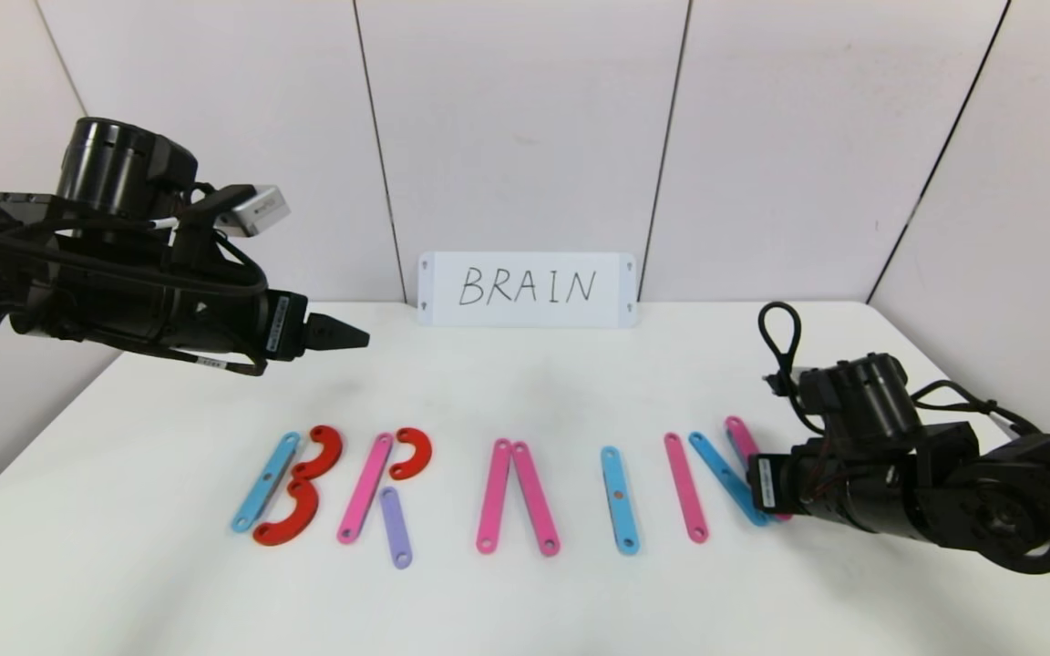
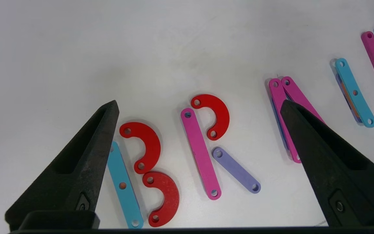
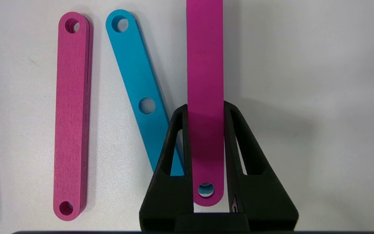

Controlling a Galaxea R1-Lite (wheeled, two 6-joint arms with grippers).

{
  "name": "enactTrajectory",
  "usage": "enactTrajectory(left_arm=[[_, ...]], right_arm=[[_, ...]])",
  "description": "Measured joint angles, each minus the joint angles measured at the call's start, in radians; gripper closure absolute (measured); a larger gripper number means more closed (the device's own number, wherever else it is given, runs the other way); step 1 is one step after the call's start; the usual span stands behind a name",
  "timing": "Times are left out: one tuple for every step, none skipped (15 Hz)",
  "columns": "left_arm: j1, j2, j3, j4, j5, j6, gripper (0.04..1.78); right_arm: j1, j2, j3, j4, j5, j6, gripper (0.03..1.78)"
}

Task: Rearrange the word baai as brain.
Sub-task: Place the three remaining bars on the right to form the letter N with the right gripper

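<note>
now the right gripper [image 3: 206, 156] is closing tightly on the lower part of a pink strip [image 3: 205, 81], the last stroke of the letter n, low over the white table [image 1: 525, 601]. this strip is lying partly over the foot of the blue strip [image 3: 138, 87], the diagonal, and another pink strip [image 3: 71, 113] is lying apart beside it as the first stroke. the rest of the word is sitting to the left in one row: b, r, a without a crossbar, and i, under the card [image 1: 527, 288] saying brain. to do this step well, i think the gripper should be putting the strip flat, its end just meeting the blue one, and opening without dragging it. the left gripper [image 2: 200, 107] is hanging wide open and empty above the letters b and r.
</note>
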Motion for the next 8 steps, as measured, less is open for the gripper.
enactTrajectory(left_arm=[[0.000,0.000,0.000,0.000,0.000,0.000,0.08],[0.000,0.000,0.000,0.000,0.000,0.000,0.08],[0.000,0.000,0.000,0.000,0.000,0.000,0.08],[0.000,0.000,0.000,0.000,0.000,0.000,0.08],[0.000,0.000,0.001,0.000,0.000,0.000,0.08],[-0.001,0.000,0.001,0.000,0.000,0.000,0.08],[-0.002,0.000,0.002,0.000,0.000,0.000,0.08],[-0.003,0.000,0.003,-0.001,0.000,0.000,0.08]], right_arm=[[0.000,-0.002,0.001,0.000,0.000,0.000,1.51],[0.000,-0.005,0.003,0.003,0.000,0.004,1.51],[0.000,-0.008,0.005,0.006,0.000,0.016,1.51],[0.001,-0.010,0.005,0.007,0.000,0.023,1.51],[0.002,-0.013,0.005,0.007,-0.001,0.024,1.51],[0.001,-0.016,0.008,0.006,-0.001,0.025,1.51],[0.001,-0.018,0.009,0.004,-0.001,0.026,1.51],[0.000,-0.019,0.009,0.001,-0.001,0.027,1.50]])
